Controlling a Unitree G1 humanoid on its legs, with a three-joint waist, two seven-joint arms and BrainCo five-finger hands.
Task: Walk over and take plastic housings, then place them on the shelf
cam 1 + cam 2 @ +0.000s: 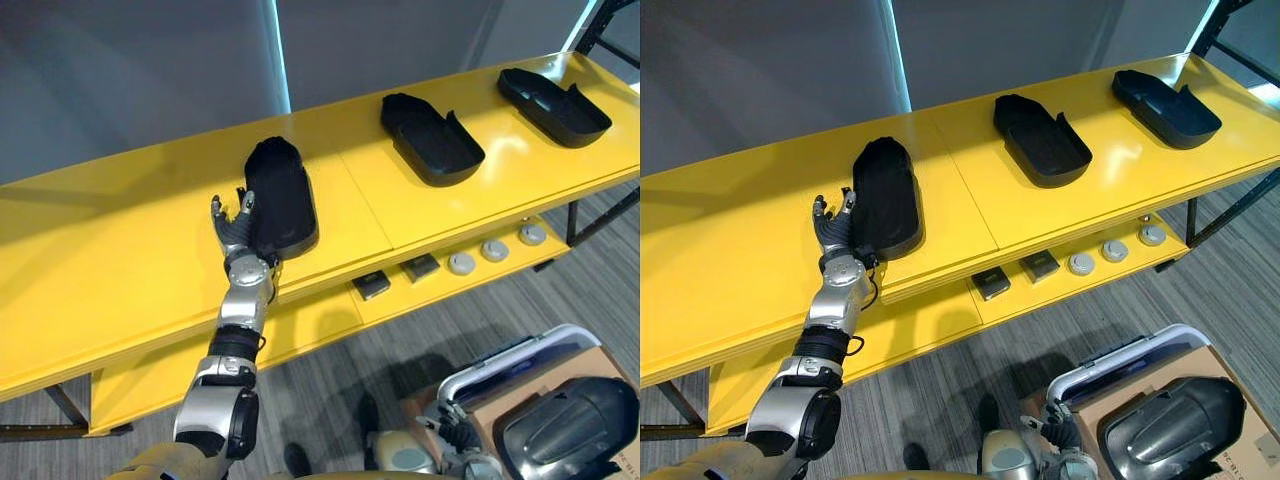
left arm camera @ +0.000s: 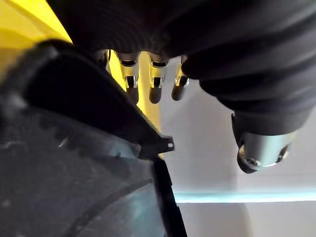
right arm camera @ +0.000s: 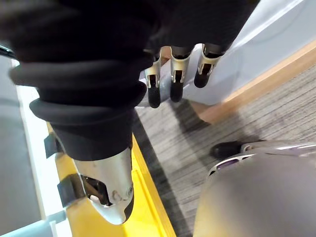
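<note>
The robot's left hand [image 1: 232,225] lies on the top board of a yellow shelf [image 1: 120,250], its fingers straight and spread, holding nothing. The hand sits against the left edge of the left housing [image 1: 280,195], a black plastic shell resting hollow side up on the board. In the left wrist view the same housing shows dark just beside the palm, with the fingertips reaching past it over the yellow surface.

Further along the same board, the middle housing [image 1: 430,138] and the right housing [image 1: 553,105] lie hollow side up, well apart from each other and from the hand.

On the lower board [image 1: 320,315], two dark square parts [image 1: 371,285] sit side by side, and next to them a row of grey discs [image 1: 494,250].

The right hand [image 3: 171,74] hangs above the grey carpet [image 3: 237,123] with its fingers relaxed and empty.

At the robot's lower right, a fourth housing [image 1: 570,425] rests in a cardboard box [image 1: 605,362], away from the shelf.
</note>
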